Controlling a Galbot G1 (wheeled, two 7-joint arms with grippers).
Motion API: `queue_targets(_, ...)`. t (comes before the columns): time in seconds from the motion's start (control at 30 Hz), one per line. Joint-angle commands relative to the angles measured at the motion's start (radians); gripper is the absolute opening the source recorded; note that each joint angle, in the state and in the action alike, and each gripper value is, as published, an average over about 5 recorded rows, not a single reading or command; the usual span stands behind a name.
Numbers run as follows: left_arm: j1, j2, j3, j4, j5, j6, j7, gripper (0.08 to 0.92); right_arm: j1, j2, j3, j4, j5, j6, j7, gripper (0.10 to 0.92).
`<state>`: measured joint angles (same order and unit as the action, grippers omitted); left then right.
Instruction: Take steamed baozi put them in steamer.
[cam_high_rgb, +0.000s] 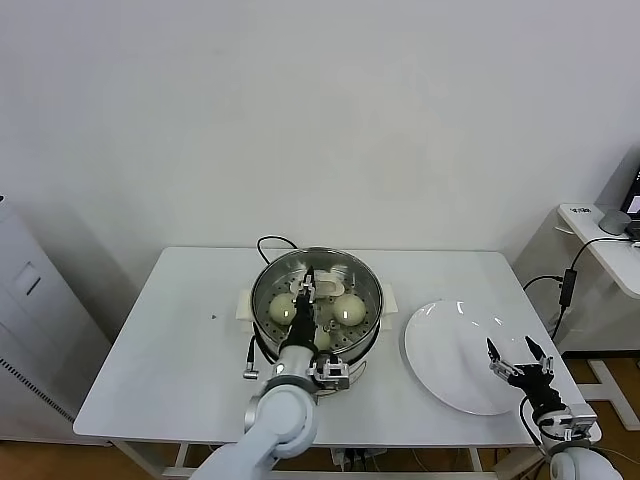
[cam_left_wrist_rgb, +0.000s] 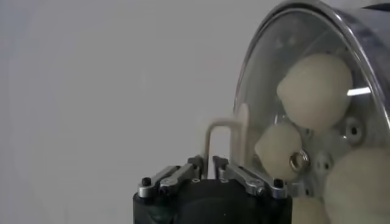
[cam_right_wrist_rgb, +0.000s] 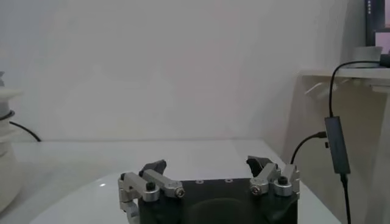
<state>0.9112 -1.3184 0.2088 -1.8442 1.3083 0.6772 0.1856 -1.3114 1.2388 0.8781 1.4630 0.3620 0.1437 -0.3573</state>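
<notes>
Centrally in the head view, one steamer (cam_high_rgb: 366, 277) is seen on the white bench (cam_high_rgb: 180, 330), and one white plate (cam_high_rgb: 450, 350) lies to its right, just apart from it. Three steamed baozi (cam_high_rgb: 348, 308) can be counted inside the steamer; a fourth cannot be made out with certainty, since the left gripper (cam_high_rgb: 310, 285) covers part of the tray. One glass lid (cam_left_wrist_rgb: 268, 73) is shown in the left wrist view, with the buns visible through it at the right of that frame.

The lid's thin white handle (cam_left_wrist_rgb: 210, 137) is placed between the jaws of the left gripper (cam_left_wrist_rgb: 207, 162), one on each side of its stem, so the baozi lie just beyond and below the jaws, behind the glass. Whether the jaws are clenched on the handle or released cannot be told.

At the lower right of the head view, the right gripper (cam_high_rgb: 520, 360) is held at the plate's right edge, well apart from the steamer, and its jaws are spread wide with nothing between them (cam_right_wrist_rgb: 210, 167).
</notes>
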Motion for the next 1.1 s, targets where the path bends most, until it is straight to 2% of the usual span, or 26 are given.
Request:
queue_targets(0.03,0.061,0.066,-0.045,-0.341,-0.431,-0.033,0.087,0.398,0.002,-0.003,0.002,-0.002,0.001,0.001,-0.002,0.823)
queue_targets(0.17,0.065,0.109,-0.136,-0.453,-0.909,-0.132,0.15,0.51,0.005,-0.008,0.002,0.005,0.01,-0.015,-0.006,0.823)
queue_targets(0.27,0.052,0.145,-0.238,-0.458,-1.29,-0.197,0.138,0.597,0.006,-0.007,0.001,0.012,0.018,-0.035,-0.017,0.823)
queue_targets(0.4,0.048,0.156,-0.398,-0.459,-1.728,-0.208,0.049,0.718,0.004,-0.002,-0.003,0.028,0.026,-0.057,0.0,0.823)
queue_targets(0.53,0.071,0.124,-0.608,-0.444,-1.986,-0.203,-0.095,0.804,0.011,0.0,-0.021,0.056,0.017,-0.07,0.061,0.823)
queue_targets(0.67,0.128,0.113,-0.773,-0.391,-2.08,-0.2,-0.187,0.821,0.017,0.001,-0.031,0.073,-0.001,-0.067,0.086,0.823)
queue_targets(0.77,0.196,0.128,-0.836,-0.32,-2.026,-0.203,-0.212,0.822,0.016,0.002,-0.03,0.082,-0.023,-0.072,0.088,0.823)
queue_targets(0.9,0.265,0.15,-0.844,-0.204,-1.889,-0.235,-0.229,0.823,0.003,0.006,-0.024,0.108,-0.024,-0.092,0.091,0.823)
queue_targets(1.1,0.283,0.181,-0.832,-0.009,-1.751,-0.335,-0.2,0.823,-0.02,0.017,0.0,0.148,-0.059,-0.133,0.087,0.823)
